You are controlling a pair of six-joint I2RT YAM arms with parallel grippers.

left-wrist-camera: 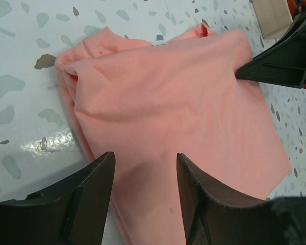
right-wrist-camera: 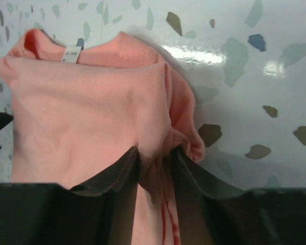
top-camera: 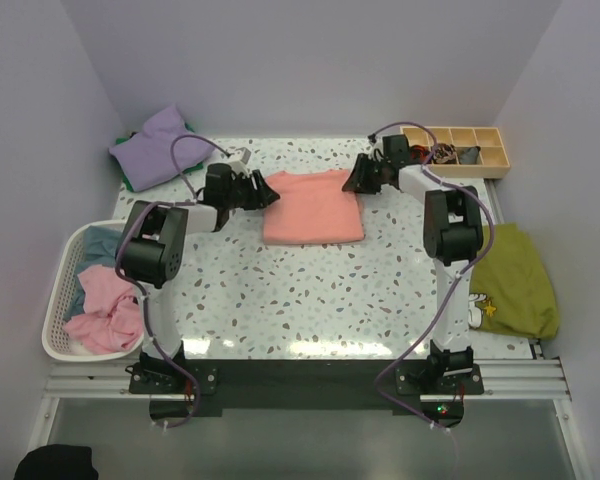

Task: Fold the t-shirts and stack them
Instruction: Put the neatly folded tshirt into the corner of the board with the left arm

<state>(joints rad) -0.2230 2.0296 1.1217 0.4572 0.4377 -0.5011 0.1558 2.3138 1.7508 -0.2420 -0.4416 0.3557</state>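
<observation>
A salmon-pink t-shirt (top-camera: 313, 207) lies folded into a rough rectangle at the back middle of the speckled table. My left gripper (top-camera: 270, 190) is open at the shirt's upper left corner, its fingers (left-wrist-camera: 86, 189) spread over the cloth (left-wrist-camera: 168, 102) without holding it. My right gripper (top-camera: 352, 180) is at the upper right corner, closing on a bunched fold of the shirt (right-wrist-camera: 92, 117); the cloth is between its fingers (right-wrist-camera: 117, 173). A lavender t-shirt (top-camera: 160, 147) lies at the back left. A green t-shirt (top-camera: 515, 280) lies at the right edge.
A white basket (top-camera: 58, 300) at the left holds pink (top-camera: 105, 310) and light blue (top-camera: 98, 245) shirts. A wooden compartment tray (top-camera: 460, 148) sits at the back right. White walls close in the table on three sides.
</observation>
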